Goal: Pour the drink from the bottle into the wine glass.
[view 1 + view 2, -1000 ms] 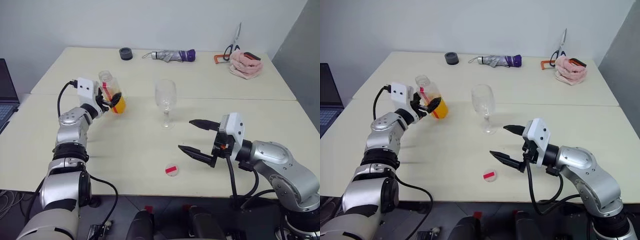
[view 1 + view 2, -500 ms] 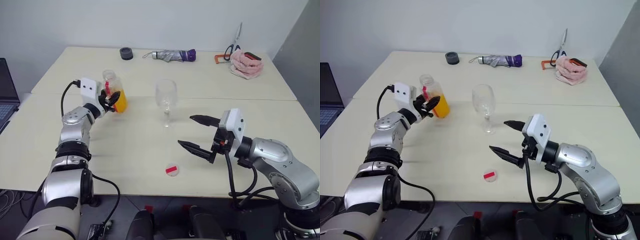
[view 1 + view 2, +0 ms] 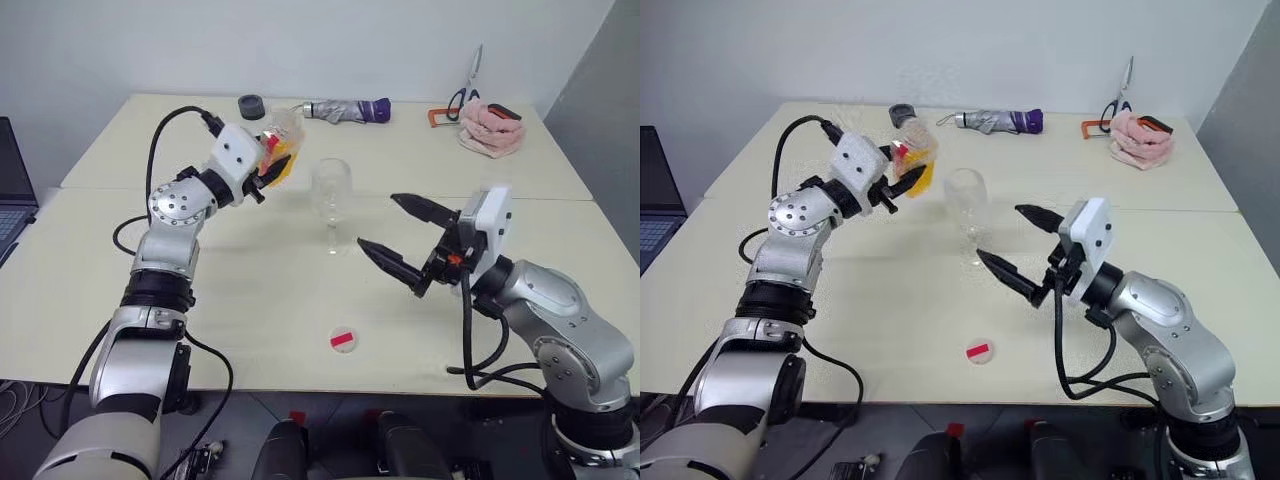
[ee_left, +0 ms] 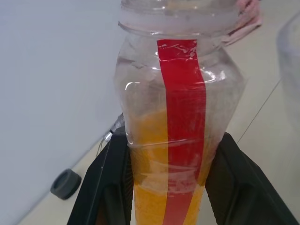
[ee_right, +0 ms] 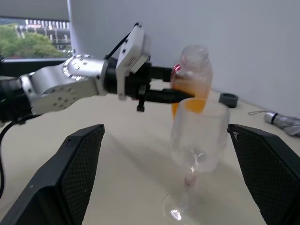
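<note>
Head camera first: the left gripper (image 3: 262, 172) is clamped on the bottle (image 3: 281, 150), upper middle of the frame, just left of the wine glass (image 3: 331, 205). The bottle is nearly upright, neck up, so its mouth doesn't point toward the glass rim yet; the two are near but not touching. The right gripper (image 3: 397, 239) sits right of the glass at stem height, jaws spread wide, holding nothing, so I'd say the left arm does the pour. A small white-and-red cap (image 3: 343, 341) lies on the table (image 3: 250, 300) in the lower middle.

Left wrist view: bottle dead centre between the black fingers (image 4: 105, 183), red strip facing the camera. The drink (image 4: 151, 140) fills roughly the lower half, the upper part looks clear.

Right wrist view: glass in the middle, looks empty. The bottle is just behind its rim, the mouth looks open, the orange drink is in the lower part, and nothing is coming out yet.
</note>
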